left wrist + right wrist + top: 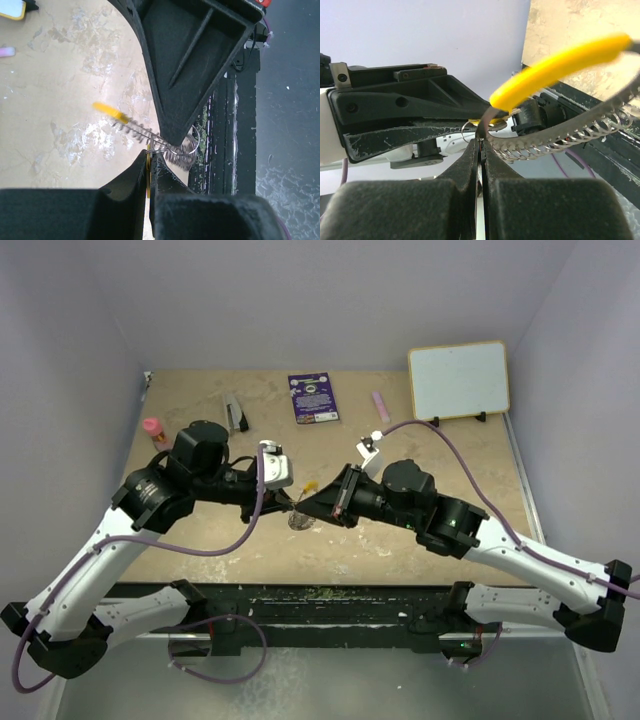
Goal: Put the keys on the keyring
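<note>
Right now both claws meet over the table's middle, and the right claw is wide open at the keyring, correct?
Not open: the right claw is shut on the keyring, as the right wrist view shows. The rest stands.

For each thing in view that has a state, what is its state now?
left fingers: shut on the key.
right fingers: shut on the keyring.
key: pinched edge-on; threaded or not, I cannot tell.
keyring: gripped where yellow sleeve meets coil.
whiteboard: propped upright, blank.
</note>
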Motion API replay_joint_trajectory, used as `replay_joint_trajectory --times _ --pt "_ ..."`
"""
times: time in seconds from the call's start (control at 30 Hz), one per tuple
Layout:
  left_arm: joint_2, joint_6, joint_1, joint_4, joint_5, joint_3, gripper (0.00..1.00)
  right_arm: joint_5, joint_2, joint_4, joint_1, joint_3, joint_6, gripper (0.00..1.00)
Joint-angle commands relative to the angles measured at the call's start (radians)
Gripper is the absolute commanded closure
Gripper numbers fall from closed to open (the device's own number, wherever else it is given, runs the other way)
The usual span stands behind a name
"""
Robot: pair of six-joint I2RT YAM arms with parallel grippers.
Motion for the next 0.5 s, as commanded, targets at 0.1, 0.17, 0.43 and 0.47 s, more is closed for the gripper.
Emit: replay_joint_trajectory --times 0.1,0.17,0.43,0.47 --pt "0.000 0.007 -0.016 0.007 0.015 0.059 0.97 0.071 -0.021 0.041 0.016 0.011 0.040 1.00" --pt "-0.005 0.012 -0.017 -0.007 0.025 0.058 0.97 0.112 -0.053 0.034 0.016 -0.005 0.057 1.00" --pt "-0.013 0.060 -0.019 -0.067 0.018 0.106 0.97 0.180 -0.101 0.024 0.015 -0.064 0.091 1.00" --pt "-0.012 0.062 -0.020 -0.070 0.026 0.112 0.97 0.180 -0.096 0.035 0.016 -0.065 0.092 1.00"
